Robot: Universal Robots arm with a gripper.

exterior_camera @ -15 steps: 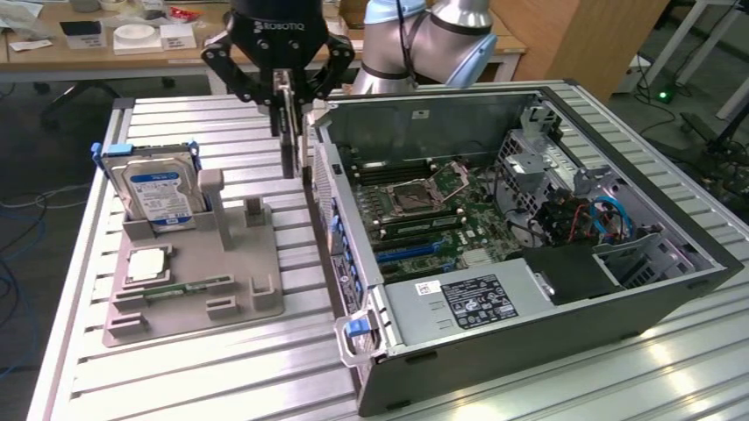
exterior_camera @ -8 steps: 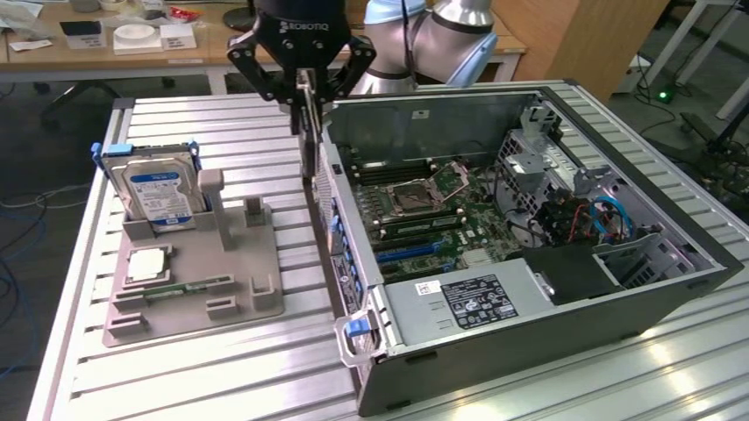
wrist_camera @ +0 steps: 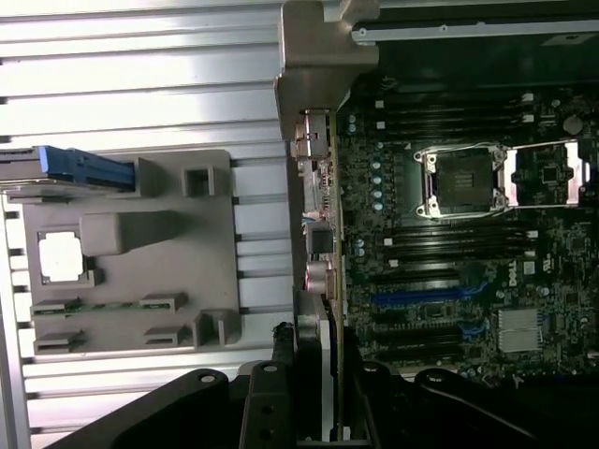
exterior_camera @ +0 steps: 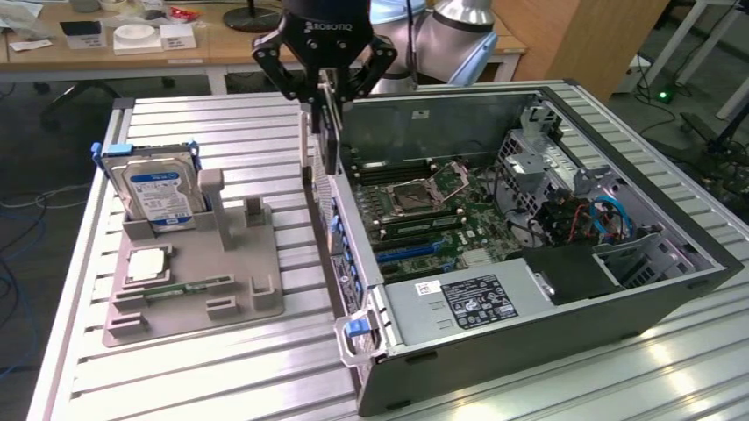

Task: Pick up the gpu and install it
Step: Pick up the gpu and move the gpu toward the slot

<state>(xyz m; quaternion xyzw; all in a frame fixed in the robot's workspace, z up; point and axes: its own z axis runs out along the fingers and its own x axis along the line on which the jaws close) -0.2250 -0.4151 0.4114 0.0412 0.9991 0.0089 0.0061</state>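
Note:
My gripper [exterior_camera: 328, 92] hangs above the rear wall of the open computer case [exterior_camera: 655, 289] and is shut on the gpu [exterior_camera: 324, 132]. The card hangs edge-on and upright below the fingers, its silver end bracket [exterior_camera: 307, 145] facing the exterior view's back. It is held above the case's rear edge, over the motherboard [exterior_camera: 433, 210] side. In the wrist view the gpu [wrist_camera: 318, 309] runs as a thin strip out from my gripper [wrist_camera: 318, 383], ending in its bracket [wrist_camera: 323, 56]. The blue expansion slot [wrist_camera: 421, 297] lies beside it on the board.
A grey fixture [exterior_camera: 223, 289] on the slatted table holds a silver hard drive with a blue label [exterior_camera: 158, 193], a processor chip [exterior_camera: 150, 263] and a narrow memory stick [exterior_camera: 175, 288]. The power supply [exterior_camera: 468, 298] fills the case's near end. Desks stand behind.

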